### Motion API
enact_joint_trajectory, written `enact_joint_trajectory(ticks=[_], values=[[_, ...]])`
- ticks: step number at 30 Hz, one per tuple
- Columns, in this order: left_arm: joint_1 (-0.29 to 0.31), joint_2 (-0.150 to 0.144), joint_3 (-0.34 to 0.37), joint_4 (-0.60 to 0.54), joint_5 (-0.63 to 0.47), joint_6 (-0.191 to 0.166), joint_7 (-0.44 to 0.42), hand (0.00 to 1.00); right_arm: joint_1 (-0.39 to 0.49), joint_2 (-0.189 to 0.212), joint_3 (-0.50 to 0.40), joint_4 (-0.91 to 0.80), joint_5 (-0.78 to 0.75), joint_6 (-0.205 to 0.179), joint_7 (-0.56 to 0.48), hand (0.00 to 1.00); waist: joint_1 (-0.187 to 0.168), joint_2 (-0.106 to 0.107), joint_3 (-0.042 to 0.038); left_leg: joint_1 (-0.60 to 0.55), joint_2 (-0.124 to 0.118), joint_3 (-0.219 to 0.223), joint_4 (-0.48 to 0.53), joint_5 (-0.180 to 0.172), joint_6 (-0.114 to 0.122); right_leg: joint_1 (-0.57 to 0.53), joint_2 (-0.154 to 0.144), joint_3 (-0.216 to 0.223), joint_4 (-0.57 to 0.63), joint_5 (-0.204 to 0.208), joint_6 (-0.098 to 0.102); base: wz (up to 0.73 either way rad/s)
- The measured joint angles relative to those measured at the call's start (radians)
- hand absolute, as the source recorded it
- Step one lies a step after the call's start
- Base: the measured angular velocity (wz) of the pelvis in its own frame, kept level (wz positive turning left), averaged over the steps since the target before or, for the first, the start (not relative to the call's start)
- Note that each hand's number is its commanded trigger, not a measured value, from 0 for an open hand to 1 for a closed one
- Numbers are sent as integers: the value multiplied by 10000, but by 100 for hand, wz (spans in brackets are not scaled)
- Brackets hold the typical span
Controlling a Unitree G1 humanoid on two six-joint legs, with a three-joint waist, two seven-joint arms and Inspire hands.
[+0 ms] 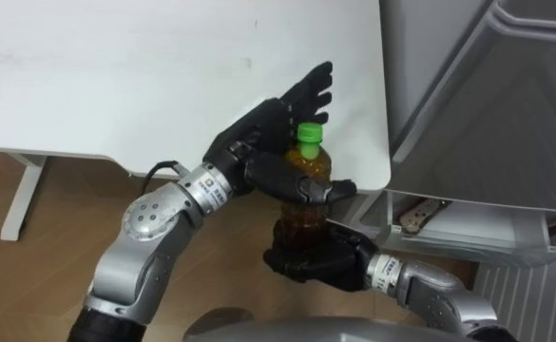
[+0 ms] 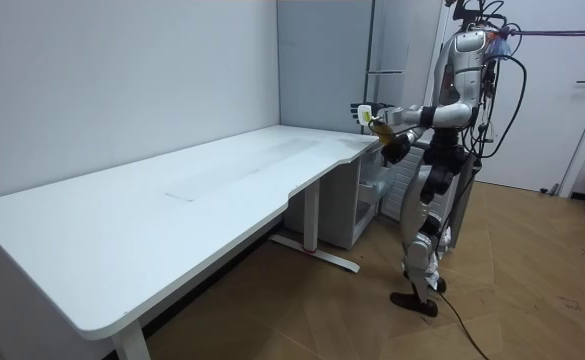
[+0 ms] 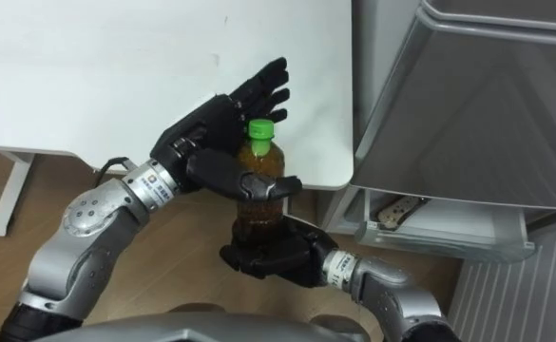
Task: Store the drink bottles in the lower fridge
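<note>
Gripping the bottle (image 1: 311, 163) (green cap) from below, the right hand (image 1: 311, 258) holds it near the fridge (image 1: 487, 114); the left hand (image 1: 263, 128) hooks its thumb across it, fingers straight.

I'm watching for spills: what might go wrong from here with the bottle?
1. The left hand has only its thumb across the bottle, fingers straight; the right hand cups its base. Over bare floor, a slip would likely drop it.
2. The table corner sits close beside; swinging toward the fridge might knock it.
</note>
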Motion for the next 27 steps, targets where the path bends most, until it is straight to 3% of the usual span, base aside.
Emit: enact_joint_trajectory(ticks=[6, 12, 15, 16, 21, 27], values=[[-64, -17, 59, -81, -683, -159, 161, 0, 155, -65, 0, 13, -3, 173, -40, 100, 39, 25, -1, -5, 2, 0, 91, -1, 0, 13, -6, -58, 2, 0, 0, 0], [-69, -19, 284, -907, -1167, -339, 218, 0, 191, -172, -5, 11, -8, 221, -38, 100, 101, 180, -29, -8, 0, 0, 75, -3, 2, 21, -15, -151, 21, 0, 0, 0], [-68, -18, 670, -990, -1173, -592, 441, 0, 451, -202, -205, 34, -13, 221, -33, 100, 198, 283, -65, 39, 4, 0, 66, -2, 0, 65, -11, -150, 17, -1, 1, 0], [-68, -29, 849, -989, -1171, -622, 623, 0, 513, -190, -284, 98, -19, 221, -32, 100, 256, 304, -30, 111, 7, 0, 56, -1, -1, 134, 1, -124, 17, -1, 0, 0], [-61, -42, 1513, -986, -1141, -732, 1416, 0, 586, -230, -535, 395, -17, 220, -51, 100, 434, 243, 34, 162, 2, -1, -11, 11, -15, 168, 14, 28, 23, -3, -1, -1], [-46, -186, 2605, -988, -710, -780, 2453, 0, 1093, -146, -1331, 395, -18, 211, -50, 100, 783, 175, 25, 430, -8, -47, -166, 12, -12, 383, 8, -25, 6, -3, -1, 2]])
